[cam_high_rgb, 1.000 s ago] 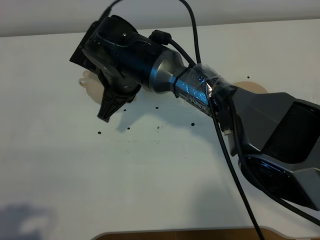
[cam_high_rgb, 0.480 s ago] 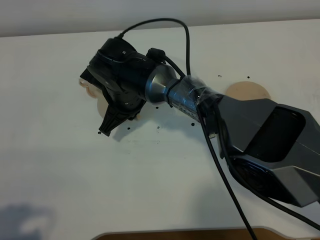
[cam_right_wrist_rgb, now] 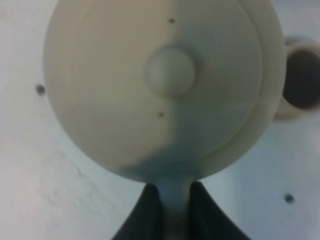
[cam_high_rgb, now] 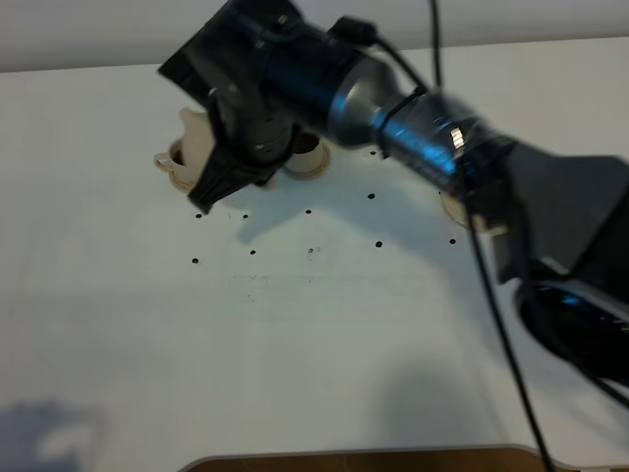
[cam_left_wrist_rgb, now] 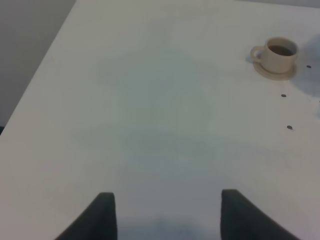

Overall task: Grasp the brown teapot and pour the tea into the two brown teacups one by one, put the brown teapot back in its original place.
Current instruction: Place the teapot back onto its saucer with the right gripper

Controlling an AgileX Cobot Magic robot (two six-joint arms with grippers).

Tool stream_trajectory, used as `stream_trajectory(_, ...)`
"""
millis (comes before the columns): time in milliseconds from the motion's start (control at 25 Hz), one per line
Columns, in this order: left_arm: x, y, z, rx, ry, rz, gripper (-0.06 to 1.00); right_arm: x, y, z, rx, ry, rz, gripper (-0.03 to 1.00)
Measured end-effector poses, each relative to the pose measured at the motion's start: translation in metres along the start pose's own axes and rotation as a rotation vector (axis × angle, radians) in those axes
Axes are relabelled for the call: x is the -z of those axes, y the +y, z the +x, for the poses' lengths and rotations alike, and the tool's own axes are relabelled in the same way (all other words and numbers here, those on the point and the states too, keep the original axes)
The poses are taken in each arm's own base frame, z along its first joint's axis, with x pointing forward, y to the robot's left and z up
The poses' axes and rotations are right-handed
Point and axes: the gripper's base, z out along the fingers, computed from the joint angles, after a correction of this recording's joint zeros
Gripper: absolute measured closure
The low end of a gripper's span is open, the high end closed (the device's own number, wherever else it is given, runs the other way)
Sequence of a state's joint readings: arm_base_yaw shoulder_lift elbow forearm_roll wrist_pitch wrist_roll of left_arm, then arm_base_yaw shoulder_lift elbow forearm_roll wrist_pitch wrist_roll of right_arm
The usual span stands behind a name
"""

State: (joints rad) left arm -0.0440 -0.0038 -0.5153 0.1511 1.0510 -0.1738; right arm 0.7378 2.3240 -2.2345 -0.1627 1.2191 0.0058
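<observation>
My right gripper [cam_high_rgb: 220,183] reaches across to the back left and is shut on the loop handle of the brown teapot [cam_high_rgb: 200,141], held in the air. The right wrist view looks down on the teapot [cam_right_wrist_rgb: 165,85], its lid knob [cam_right_wrist_rgb: 170,70] and the handle between my fingers [cam_right_wrist_rgb: 150,210]. One teacup [cam_high_rgb: 173,163] stands on its saucer just left of the teapot. The other teacup [cam_high_rgb: 306,154] stands just right of the gripper. The wider saucer [cam_high_rgb: 460,207] shows partly behind the arm. My left gripper [cam_left_wrist_rgb: 167,215] is open and empty over bare table. A teacup [cam_left_wrist_rgb: 280,52] with dark tea lies far ahead of it.
The white table [cam_high_rgb: 295,324] carries small dark dots [cam_high_rgb: 252,253] around the middle. Its far edge meets a grey wall [cam_high_rgb: 79,29]. A cup with dark tea [cam_right_wrist_rgb: 302,77] shows at the edge of the right wrist view. My right arm and its cables [cam_high_rgb: 511,324] cover the table's right side.
My right arm has swung toward the back of the table with the teapot. Both teacups now show beside the gripper. The wider saucer is more covered by the arm.
</observation>
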Motion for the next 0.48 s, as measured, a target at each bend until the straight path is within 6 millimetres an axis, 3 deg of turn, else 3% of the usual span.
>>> stream_trajectory(200,0.0,0.0,0.0,0.0,0.0,0.0,0.45,0.012,-0.028,0.031,-0.075,0.09,0.003,0.85)
stream_trajectory(480,0.0,0.0,0.0,0.0,0.0,0.0,0.45,0.014,-0.074,0.093,-0.264,0.167,0.028,0.85)
